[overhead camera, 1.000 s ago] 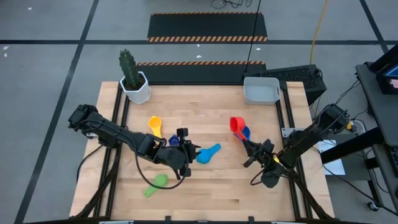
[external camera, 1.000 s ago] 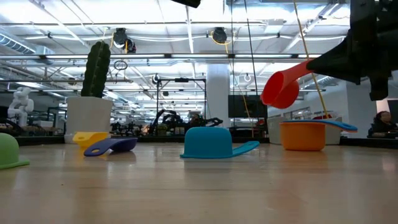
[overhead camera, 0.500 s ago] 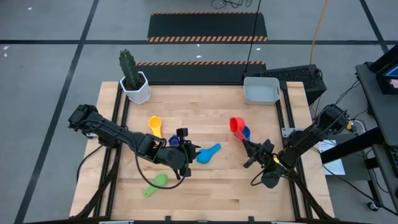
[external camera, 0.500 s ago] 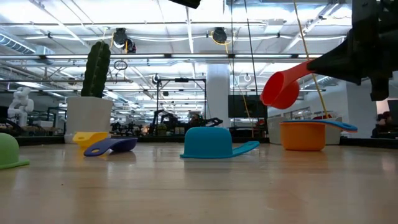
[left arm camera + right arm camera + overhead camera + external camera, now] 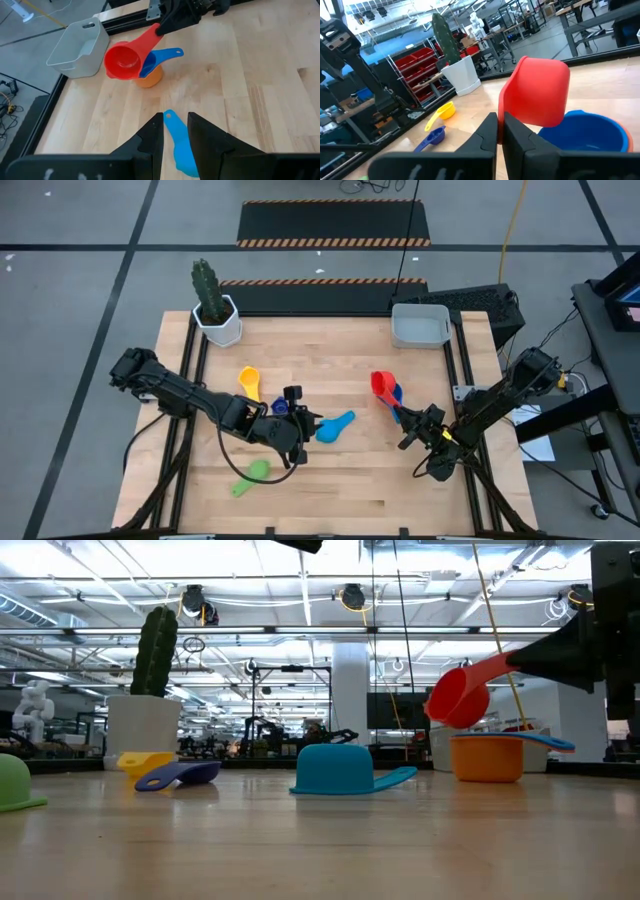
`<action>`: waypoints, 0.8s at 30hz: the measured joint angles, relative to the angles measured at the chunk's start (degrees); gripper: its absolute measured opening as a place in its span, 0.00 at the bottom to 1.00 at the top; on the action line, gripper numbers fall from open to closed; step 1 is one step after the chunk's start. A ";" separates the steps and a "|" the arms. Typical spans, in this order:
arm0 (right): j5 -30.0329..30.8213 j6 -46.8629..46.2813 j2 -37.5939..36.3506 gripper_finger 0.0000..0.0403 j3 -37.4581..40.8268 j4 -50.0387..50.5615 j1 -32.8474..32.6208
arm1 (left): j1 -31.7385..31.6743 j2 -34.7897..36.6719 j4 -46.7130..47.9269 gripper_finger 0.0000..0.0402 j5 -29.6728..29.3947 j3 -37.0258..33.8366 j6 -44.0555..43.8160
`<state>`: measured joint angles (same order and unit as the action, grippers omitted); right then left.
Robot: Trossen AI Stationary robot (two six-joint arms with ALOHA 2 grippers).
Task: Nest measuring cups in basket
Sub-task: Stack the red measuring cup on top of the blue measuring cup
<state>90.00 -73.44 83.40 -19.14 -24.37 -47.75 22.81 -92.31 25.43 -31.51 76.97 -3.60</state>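
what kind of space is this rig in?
Probably a robotics lab or workshop floor: hazard-striped mats behind the wooden table, red parts bins on shelving, and long rows of workbenches under ceiling lights.

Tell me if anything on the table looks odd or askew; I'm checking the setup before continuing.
One thing: the light blue cup at mid-table lies upside down, rim on the wood, so it cannot take a smaller cup as it is. The basket holds nothing. The red cup hangs tilted in the right gripper, above the orange cup.
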 joint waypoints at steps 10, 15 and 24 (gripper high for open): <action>0.00 -0.68 0.00 0.00 0.02 0.65 0.00 | 0.00 0.00 0.00 0.22 0.04 0.00 -0.21; -0.05 -1.55 0.00 0.00 0.87 0.61 -0.04 | 0.00 -0.02 0.02 0.22 0.07 0.00 -0.29; -0.05 -5.76 0.00 0.01 3.33 -0.85 -1.97 | 0.00 -0.04 0.00 0.22 0.11 0.00 -0.39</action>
<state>89.95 -79.20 83.40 -15.80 -25.23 -49.72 22.81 -92.36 25.43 -31.40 76.97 -3.99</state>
